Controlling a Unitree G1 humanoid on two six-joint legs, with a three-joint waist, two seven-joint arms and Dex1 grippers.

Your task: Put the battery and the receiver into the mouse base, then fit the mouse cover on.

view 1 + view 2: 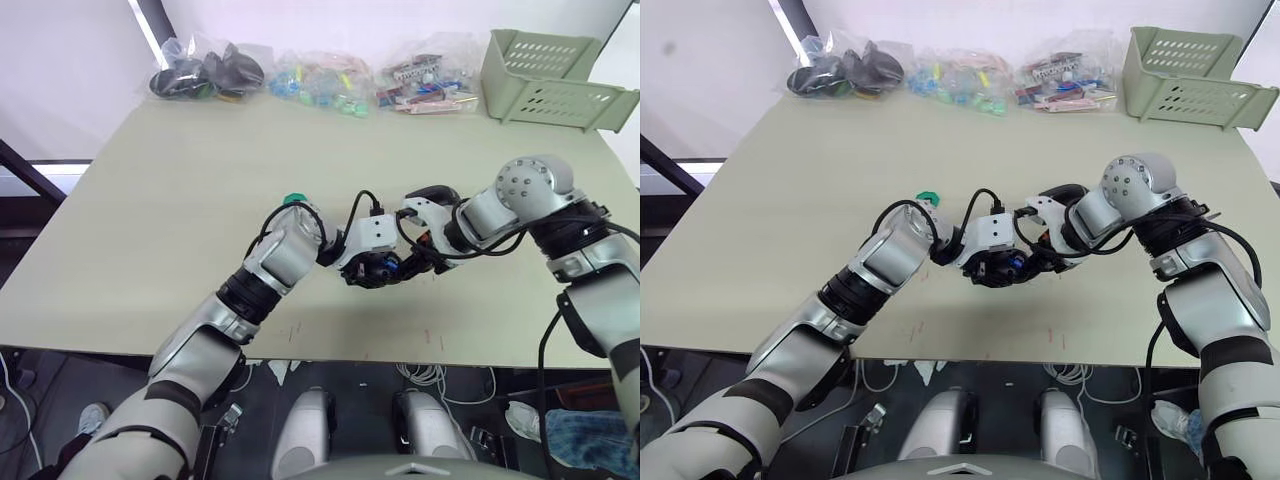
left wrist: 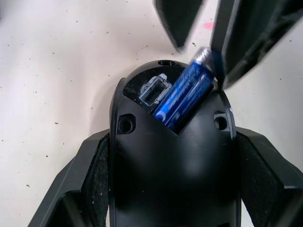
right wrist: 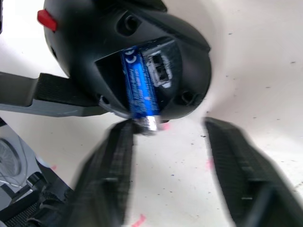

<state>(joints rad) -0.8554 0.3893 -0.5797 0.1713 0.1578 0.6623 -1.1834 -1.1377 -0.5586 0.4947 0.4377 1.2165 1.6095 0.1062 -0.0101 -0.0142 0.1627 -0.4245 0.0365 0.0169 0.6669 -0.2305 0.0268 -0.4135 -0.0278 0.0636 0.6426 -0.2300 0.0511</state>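
The battery (image 2: 182, 93) lies slanted in the open slot of the mouse base (image 2: 173, 165), its silver end sticking out past the rim and touching one finger (image 3: 111, 165) of my right gripper (image 3: 173, 175), whose fingers are spread apart. Beside the battery sits a small grey socket (image 2: 154, 91). My left gripper (image 2: 173, 179) clamps the mouse base on both sides, just above the table (image 1: 180, 200). At the table's far edge lie plastic bags (image 1: 300, 75) and a green tray (image 1: 550, 78).
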